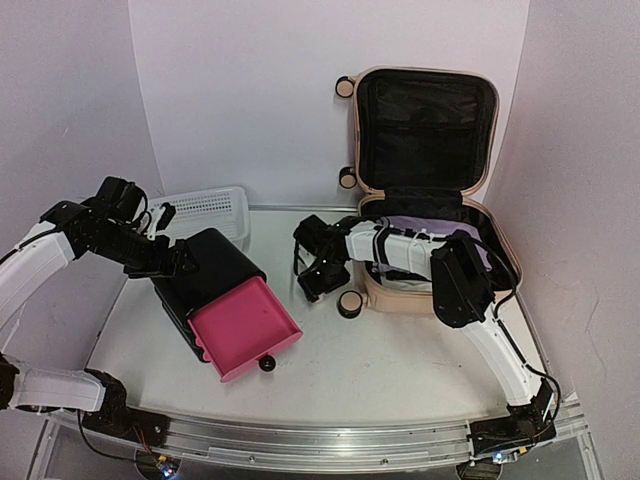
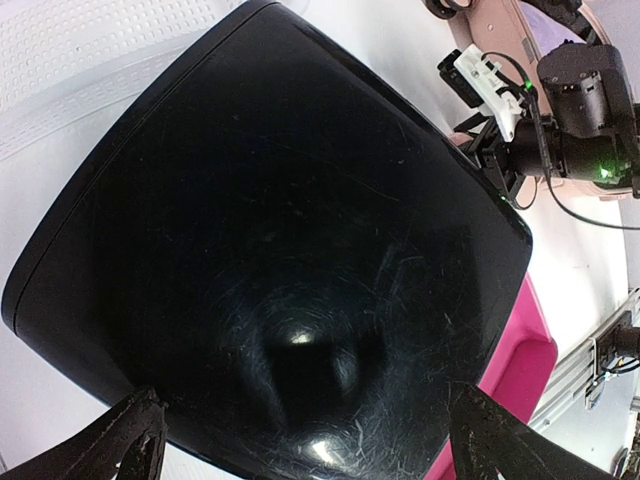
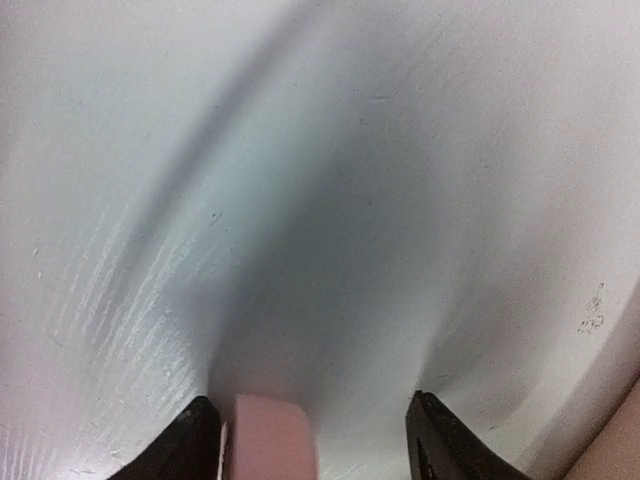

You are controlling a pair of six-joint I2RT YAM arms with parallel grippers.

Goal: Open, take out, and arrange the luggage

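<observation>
Reaching across the front of the luggage [image 1: 395,293], my right gripper [image 1: 318,272] hangs over bare table [image 1: 400,380] just off the case's left side, beside the lower wheel [image 1: 350,304].

1. Position of the case. It sits at the right rear of the table. The lid stands upright against the back wall and the base lies flat, with a pale lilac item [image 1: 420,225] showing inside.
2. Bearing from the jaws. The open base lies to my right and slightly behind the right fingertips. I judge its long axis to run left to right, with the wheels at the left end.
3. Right jaws. They are partly spread. A small pink piece [image 3: 270,440] sits between them against one finger, with a clear gap to the other, so it is not clamped.
4. Left jaws. My left gripper [image 1: 172,262] is spread to its full width across the back of the black box [image 1: 205,265], whose pink drawer [image 1: 245,325] is slid out. I cannot tell whether the fingers bear on the box.
5. Nearer arm. The right arm is nearer, since the left is well apart from the case. Any reach into the base should swing the right wrist back to the right.
</observation>
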